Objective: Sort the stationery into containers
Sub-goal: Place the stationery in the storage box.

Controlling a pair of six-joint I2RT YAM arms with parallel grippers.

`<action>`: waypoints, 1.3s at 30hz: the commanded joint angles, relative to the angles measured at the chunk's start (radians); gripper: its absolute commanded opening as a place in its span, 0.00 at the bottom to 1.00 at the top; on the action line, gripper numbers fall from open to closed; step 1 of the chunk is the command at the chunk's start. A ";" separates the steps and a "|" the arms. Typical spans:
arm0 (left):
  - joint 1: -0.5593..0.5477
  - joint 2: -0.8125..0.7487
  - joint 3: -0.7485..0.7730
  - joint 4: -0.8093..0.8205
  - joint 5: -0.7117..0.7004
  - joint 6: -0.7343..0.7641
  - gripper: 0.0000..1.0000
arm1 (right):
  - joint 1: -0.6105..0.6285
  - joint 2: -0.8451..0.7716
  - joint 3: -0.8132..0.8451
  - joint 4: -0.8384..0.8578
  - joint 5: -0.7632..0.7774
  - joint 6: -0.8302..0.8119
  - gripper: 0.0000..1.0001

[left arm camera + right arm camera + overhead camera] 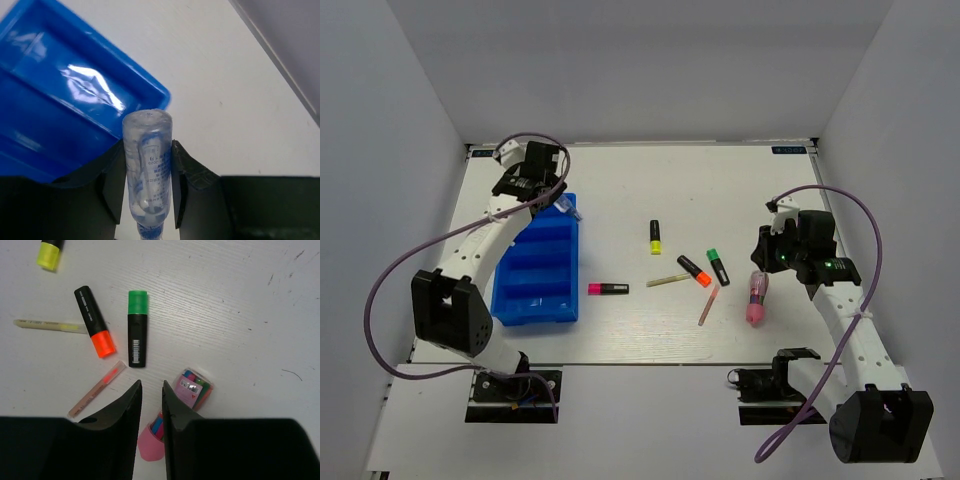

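**A White Table Between Pale Walls**

The table is white and flat, and the close view from the right shows a fine grain in it. Its surface carries some small dark scratches (thin and short, mostly toward the right side). Three plain pale grey walls stand around it: the back wall, the left wall and the right wall. At the far right corner of the table sits a small dark label, too small to read.

Tray by worktop's left edge; pen above its far right corner. Lone highlighter just right of tray. Mid-worktop: far highlighter behind; paired highlighters nearer, one stick at their left, second stick in front. Tube farthest right.
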 commanded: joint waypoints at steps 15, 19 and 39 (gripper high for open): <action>0.112 0.177 0.214 -0.422 -0.391 -0.617 0.00 | -0.004 -0.012 0.038 0.008 -0.005 0.012 0.29; 0.126 0.196 0.173 -0.391 -0.362 -0.665 0.00 | -0.003 -0.007 0.038 0.009 -0.008 0.013 0.30; 0.126 0.357 0.211 -0.278 -0.386 -0.622 0.35 | -0.001 0.004 0.041 -0.006 -0.033 0.000 0.56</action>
